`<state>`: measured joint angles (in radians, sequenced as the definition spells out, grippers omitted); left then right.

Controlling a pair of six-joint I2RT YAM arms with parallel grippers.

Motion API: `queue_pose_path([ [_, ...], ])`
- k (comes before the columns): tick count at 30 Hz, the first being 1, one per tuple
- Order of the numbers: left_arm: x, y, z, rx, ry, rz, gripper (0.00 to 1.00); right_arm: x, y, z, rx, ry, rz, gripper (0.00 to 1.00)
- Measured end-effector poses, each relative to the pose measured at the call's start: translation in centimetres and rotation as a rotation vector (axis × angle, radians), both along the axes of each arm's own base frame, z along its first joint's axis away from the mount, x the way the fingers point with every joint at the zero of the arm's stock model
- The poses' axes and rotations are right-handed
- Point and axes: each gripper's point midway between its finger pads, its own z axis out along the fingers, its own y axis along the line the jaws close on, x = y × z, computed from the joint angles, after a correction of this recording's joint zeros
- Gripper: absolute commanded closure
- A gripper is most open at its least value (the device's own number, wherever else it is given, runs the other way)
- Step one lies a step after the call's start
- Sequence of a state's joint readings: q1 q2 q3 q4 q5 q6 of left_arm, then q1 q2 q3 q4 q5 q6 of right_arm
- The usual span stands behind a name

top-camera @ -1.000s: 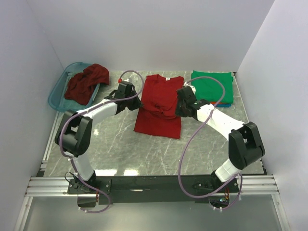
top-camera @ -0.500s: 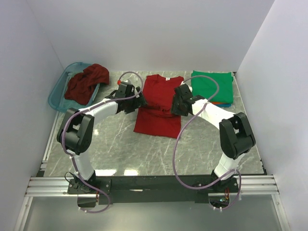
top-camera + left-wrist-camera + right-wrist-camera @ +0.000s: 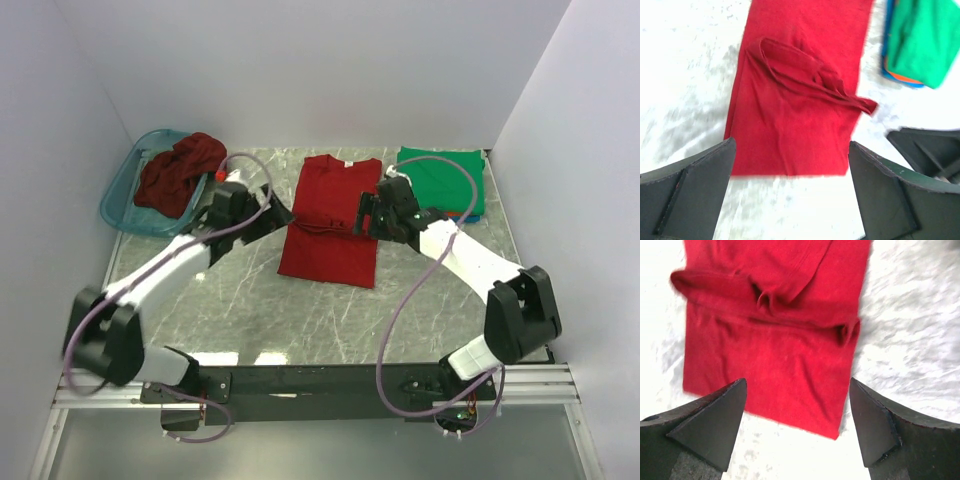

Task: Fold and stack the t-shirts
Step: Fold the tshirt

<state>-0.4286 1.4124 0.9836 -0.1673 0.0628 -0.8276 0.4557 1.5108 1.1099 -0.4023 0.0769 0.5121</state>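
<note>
Both of my grippers stand wide apart and hold nothing. My left gripper (image 3: 275, 212) hovers just off the left edge of the red t-shirt (image 3: 330, 225), fingers pointing at it. In its wrist view the two dark fingers (image 3: 690, 195) frame the cloth with only air between them. My right gripper (image 3: 362, 218) is at the shirt's opposite edge, facing in, and its fingers (image 3: 885, 425) are spread just as far.

The red t-shirt lies on the grey marbled table (image 3: 250, 290) between my two grippers, collar toward the far wall. It is a long narrow shape with its sleeves turned inward. They make a rumpled ridge (image 3: 810, 80) across the upper half, while the lower half lies smooth.

Right of the red t-shirt and a little farther back is a folded green t-shirt (image 3: 440, 180). It tops a stack with an orange layer (image 3: 902, 77) and a blue layer (image 3: 887, 55) showing at the edge.

Well to the left of the red t-shirt a translucent teal basket (image 3: 120, 195) holds a crumpled maroon t-shirt (image 3: 180, 170). That shirt hangs over the basket's rim on the side nearest the red one.
</note>
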Motion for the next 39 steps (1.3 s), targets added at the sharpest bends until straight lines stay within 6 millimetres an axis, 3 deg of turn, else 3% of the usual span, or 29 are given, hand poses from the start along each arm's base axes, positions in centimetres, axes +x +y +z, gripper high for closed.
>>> queue_pose_path([
  [6,-4.6,3.4,3.4,-0.016,-0.100,0.066,0.01,-2.7,2.9,-1.7,0.018,0.031,0.123,0.11],
  [9,-7.0,5.8,3.7,-0.015,-0.113,0.145,0.01,-3.4,5.1,-3.1,0.020,0.062,0.191,0.11],
  [13,-9.7,8.7,2.5,-0.011,-0.099,0.256,0.00,-3.1,7.3,-5.0,0.014,0.107,0.244,0.10],
  [20,-13.0,12.5,0.2,0.011,-0.067,0.402,0.01,1.5,11.3,-6.8,0.032,0.130,0.274,0.10],
  [26,-13.4,13.0,-0.7,0.036,-0.041,0.419,0.01,5.6,13.7,-7.8,0.027,0.120,0.270,0.10],
  [33,-13.1,12.5,-2.8,0.085,0.037,0.394,0.01,9.4,13.2,-8.5,0.022,0.136,0.224,0.10],
  [39,-12.5,10.9,-2.6,0.041,0.027,0.333,0.01,12.2,11.8,-5.7,0.028,0.074,0.191,0.10],
])
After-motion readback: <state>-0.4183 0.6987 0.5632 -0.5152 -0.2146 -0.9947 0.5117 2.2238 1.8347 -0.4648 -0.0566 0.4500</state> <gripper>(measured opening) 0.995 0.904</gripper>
